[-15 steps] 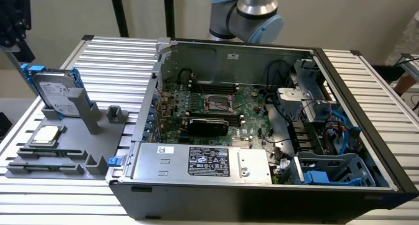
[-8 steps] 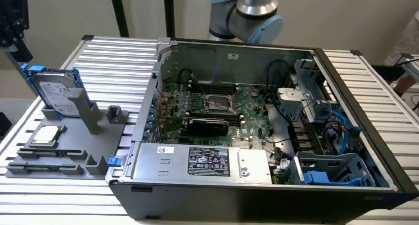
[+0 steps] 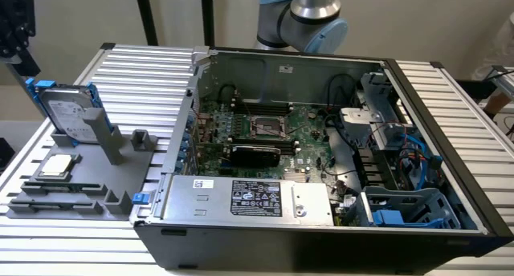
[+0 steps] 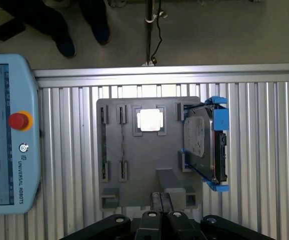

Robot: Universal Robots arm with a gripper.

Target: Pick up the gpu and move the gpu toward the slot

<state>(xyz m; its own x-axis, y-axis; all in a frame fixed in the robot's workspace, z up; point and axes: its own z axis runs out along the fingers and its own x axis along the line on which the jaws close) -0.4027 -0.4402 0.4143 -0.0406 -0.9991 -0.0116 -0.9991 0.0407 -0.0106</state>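
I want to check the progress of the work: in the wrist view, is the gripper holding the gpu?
No, the gripper has its fingers pressed together with nothing between them, over the gray holder.

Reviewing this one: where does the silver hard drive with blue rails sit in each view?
Exterior view: the hard drive stands propped at the far end of the grey fixture, on the exterior view's left, outside the computer case.
Wrist view: the hard drive lies along the grey fixture edge farthest from the teach pendant.
Shared landmark: the square silver CPU chip on that fixture.
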